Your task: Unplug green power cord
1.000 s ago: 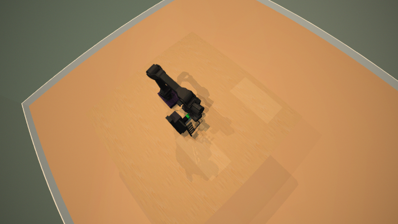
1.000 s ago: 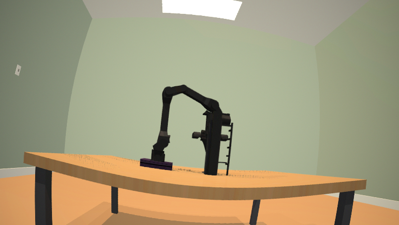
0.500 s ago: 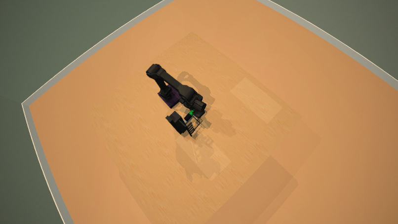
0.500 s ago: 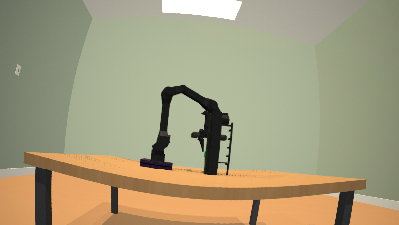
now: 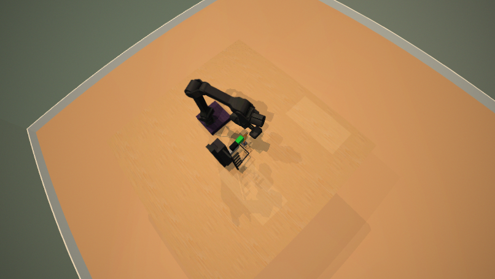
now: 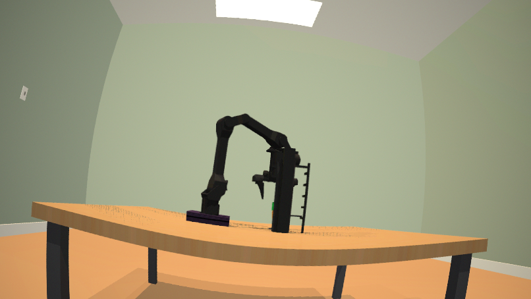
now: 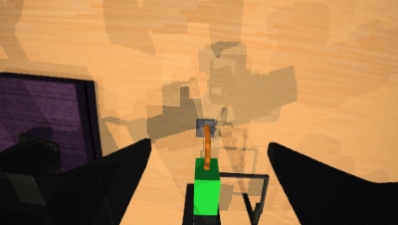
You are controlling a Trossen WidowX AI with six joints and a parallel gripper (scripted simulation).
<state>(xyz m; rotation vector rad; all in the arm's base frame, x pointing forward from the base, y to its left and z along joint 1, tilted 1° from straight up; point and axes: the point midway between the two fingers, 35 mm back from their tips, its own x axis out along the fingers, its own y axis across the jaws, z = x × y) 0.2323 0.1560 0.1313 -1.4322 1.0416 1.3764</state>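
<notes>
Wooden table [image 7: 308,45] fills the wrist view; at six o'clock the green plug [image 7: 206,191] sits between the gripper [image 7: 209,169] fingers, spread wide, touching nothing.

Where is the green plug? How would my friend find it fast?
Look at the wooden table, then at the tall black stand beside the black robot arm. The bright green block-shaped plug sits below the open gripper, untouched. It is the only green thing, with a thin orange cord.
</notes>
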